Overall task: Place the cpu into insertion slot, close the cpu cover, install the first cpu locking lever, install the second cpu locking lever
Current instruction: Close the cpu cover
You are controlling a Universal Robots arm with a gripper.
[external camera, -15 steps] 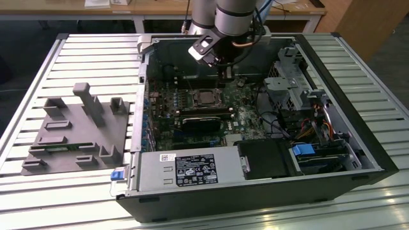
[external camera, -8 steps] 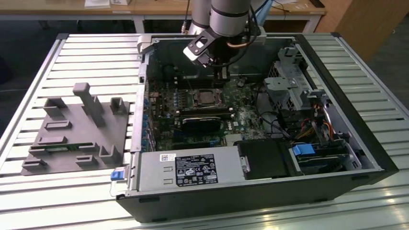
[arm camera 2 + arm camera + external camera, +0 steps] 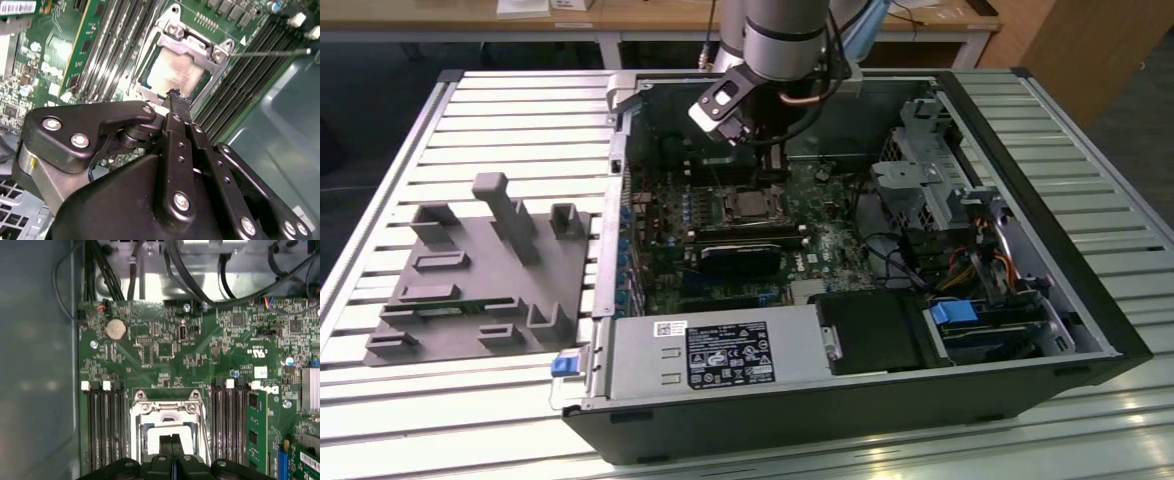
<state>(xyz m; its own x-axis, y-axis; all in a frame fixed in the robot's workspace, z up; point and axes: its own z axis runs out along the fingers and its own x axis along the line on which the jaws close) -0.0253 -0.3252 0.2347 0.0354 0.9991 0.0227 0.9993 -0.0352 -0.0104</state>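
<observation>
The cpu point(image 3: 172, 75) lies in the insertion slot point(image 3: 750, 205) on the green motherboard point(image 3: 200, 355), its pale metal top showing through the square cut-out. The silvery cpu cover point(image 3: 192, 44) is down over it, and the same cover point(image 3: 167, 407) shows in the first wrist view. A thin lever rod point(image 3: 270, 51) sticks out from a corner of the socket across the memory slots. My gripper point(image 3: 174, 94) hangs just above the socket with its black fingers point(image 3: 166, 442) pressed together and nothing between them. In the exterior view the gripper point(image 3: 767, 150) is over the board behind the socket.
Long black memory slots point(image 3: 105, 425) flank the socket. A dark rounded component point(image 3: 734, 258), the power supply point(image 3: 707, 355), a metal drive cage point(image 3: 947, 170) and cables point(image 3: 907, 265) crowd the case. A grey fixture point(image 3: 480, 270) sits on the slatted table at the exterior view's left.
</observation>
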